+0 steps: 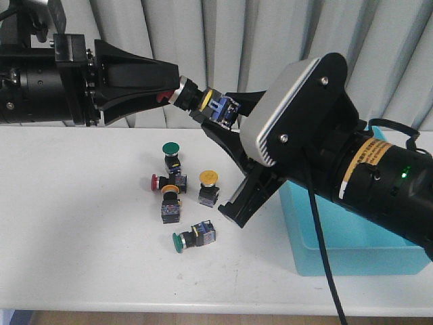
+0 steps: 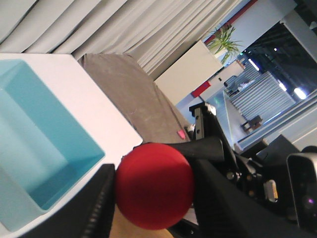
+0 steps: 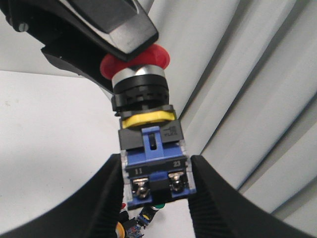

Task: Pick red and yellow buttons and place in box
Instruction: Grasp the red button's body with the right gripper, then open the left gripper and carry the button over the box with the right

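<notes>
A red button (image 1: 186, 95) with a black body and a blue terminal block is held high above the table between both grippers. My left gripper (image 1: 169, 95) is shut on its red cap (image 2: 154, 191). My right gripper (image 1: 222, 114) is shut on the blue block (image 3: 156, 168); the red cap (image 3: 134, 62) sits at the far end under a left finger. On the table lie another red button (image 1: 162, 181) and a yellow button (image 1: 208, 184). The turquoise box (image 1: 352, 233) stands at the right, under my right arm, and also shows in the left wrist view (image 2: 39, 148).
Two green-capped buttons (image 1: 170, 154) (image 1: 193, 237) and a further button (image 1: 170, 206), whose cap colour I cannot tell, lie in the same cluster on the white table (image 1: 74, 223). A grey curtain (image 1: 270, 34) hangs behind.
</notes>
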Controlling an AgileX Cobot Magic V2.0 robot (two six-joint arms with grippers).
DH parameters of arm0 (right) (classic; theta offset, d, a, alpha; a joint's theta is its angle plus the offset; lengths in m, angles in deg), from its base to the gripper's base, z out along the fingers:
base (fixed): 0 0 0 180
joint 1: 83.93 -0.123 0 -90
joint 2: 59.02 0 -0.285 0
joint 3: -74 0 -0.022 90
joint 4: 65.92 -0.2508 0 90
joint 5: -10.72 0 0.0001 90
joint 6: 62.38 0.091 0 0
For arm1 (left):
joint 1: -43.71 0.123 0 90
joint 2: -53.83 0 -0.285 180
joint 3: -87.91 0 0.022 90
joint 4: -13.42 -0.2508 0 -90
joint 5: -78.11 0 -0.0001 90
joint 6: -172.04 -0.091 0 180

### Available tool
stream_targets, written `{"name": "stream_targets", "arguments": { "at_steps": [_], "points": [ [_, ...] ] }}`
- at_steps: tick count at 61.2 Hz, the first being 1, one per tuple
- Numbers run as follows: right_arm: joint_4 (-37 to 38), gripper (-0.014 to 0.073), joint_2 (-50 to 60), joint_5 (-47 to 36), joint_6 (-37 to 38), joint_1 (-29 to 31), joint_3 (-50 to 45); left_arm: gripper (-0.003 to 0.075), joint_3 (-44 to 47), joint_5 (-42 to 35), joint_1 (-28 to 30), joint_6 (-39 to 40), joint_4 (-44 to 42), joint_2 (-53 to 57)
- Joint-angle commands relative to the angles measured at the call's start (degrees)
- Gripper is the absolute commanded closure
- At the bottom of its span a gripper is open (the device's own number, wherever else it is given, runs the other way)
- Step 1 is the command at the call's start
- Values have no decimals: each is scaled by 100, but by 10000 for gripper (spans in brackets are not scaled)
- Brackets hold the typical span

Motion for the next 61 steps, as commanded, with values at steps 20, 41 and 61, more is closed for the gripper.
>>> {"name": "stream_targets", "arguments": {
  "at_steps": [20, 41, 61],
  "points": [
    [-10, 601, 205, -377, -110, 34, 258, 209, -147, -334, -30, -135, 117, 193],
    [216, 599, 479, 790, -487, 127, 1128, 216, -147, -430, -25, -135, -264, 193],
    [84, 599, 10, 1138, 763, 2549, 1210, 216, -147, -517, -25, -156, -585, 193]
  ]
}}
